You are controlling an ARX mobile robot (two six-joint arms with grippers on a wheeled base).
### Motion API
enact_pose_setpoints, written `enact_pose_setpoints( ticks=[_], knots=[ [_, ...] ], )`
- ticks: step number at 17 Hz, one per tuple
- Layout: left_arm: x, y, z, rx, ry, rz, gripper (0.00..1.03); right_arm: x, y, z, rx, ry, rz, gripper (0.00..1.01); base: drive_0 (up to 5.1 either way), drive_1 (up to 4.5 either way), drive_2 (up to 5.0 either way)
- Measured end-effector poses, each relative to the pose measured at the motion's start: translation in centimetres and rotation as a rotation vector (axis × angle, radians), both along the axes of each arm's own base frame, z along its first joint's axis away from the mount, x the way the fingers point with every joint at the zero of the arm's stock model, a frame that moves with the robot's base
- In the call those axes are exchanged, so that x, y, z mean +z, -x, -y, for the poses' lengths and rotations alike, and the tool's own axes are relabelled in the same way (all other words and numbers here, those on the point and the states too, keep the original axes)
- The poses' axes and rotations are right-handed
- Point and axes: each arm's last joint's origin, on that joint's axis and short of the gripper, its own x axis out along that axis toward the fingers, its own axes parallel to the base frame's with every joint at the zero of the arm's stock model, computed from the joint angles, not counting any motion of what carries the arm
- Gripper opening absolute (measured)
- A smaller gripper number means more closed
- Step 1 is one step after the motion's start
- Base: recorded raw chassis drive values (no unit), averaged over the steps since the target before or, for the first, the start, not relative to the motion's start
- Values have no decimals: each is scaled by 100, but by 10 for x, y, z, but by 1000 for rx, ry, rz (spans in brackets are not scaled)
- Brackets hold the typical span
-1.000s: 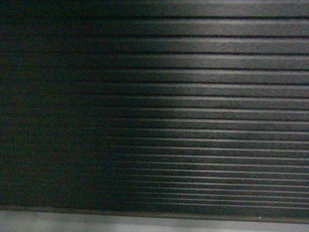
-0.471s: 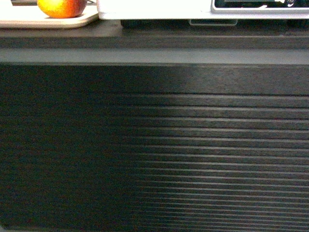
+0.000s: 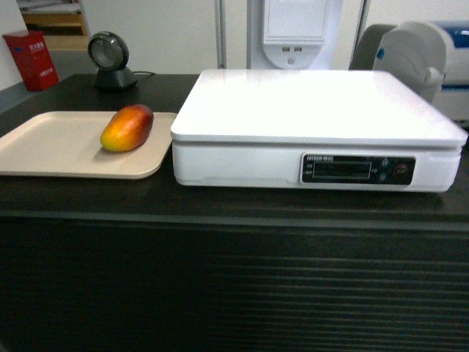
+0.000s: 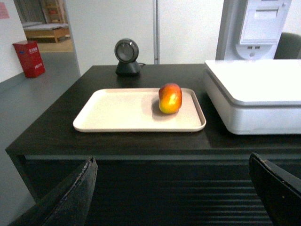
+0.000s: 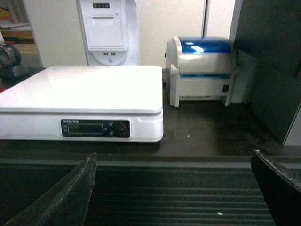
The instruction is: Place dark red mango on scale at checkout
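Note:
The red and yellow mango [image 3: 127, 127] lies on its side on a beige tray [image 3: 44, 150], left of the white scale [image 3: 315, 110], on the black checkout [image 3: 220, 213]. In the left wrist view the mango [image 4: 170, 98] sits at the right part of the tray [image 4: 117, 115], with the scale [image 4: 254, 89] beside it. My left gripper [image 4: 172, 160] is open and empty, low in front of the counter's ribbed face. My right gripper [image 5: 174, 154] is open and empty too, in front of the counter below the scale [image 5: 89, 89]. Neither gripper shows in the head view.
A round black barcode scanner [image 3: 108, 59] stands behind the tray, with a red box [image 3: 33, 59] further back left. A white-and-blue label printer [image 5: 202, 70] sits right of the scale. A dark panel [image 5: 270, 56] rises at the far right. A white terminal [image 3: 293, 33] stands behind the scale.
The head view has risen from the counter's ribbed front to its top, so the tray, mango and scale now show in full.

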Motion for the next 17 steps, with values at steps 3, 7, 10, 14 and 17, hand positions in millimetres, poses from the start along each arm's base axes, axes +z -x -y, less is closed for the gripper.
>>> enact_pose_setpoints(
  ticks=[3, 7, 10, 14, 17],
  knots=[
    [0, 0, 0, 0, 0, 4, 98, 0, 0, 0, 0, -1, 2, 98, 0, 0, 0],
    [0, 0, 0, 0, 0, -4, 98, 0, 0, 0, 0, 0, -4, 98, 0, 0, 0],
    [0, 0, 0, 0, 0, 0, 98, 0, 0, 0, 0, 0, -1, 98, 0, 0, 0],
    [0, 0, 0, 0, 0, 0, 98, 0, 0, 0, 0, 0, -1, 98, 0, 0, 0],
    [0, 0, 0, 0, 0, 0, 98, 0, 0, 0, 0, 0, -1, 98, 0, 0, 0]
  ],
)
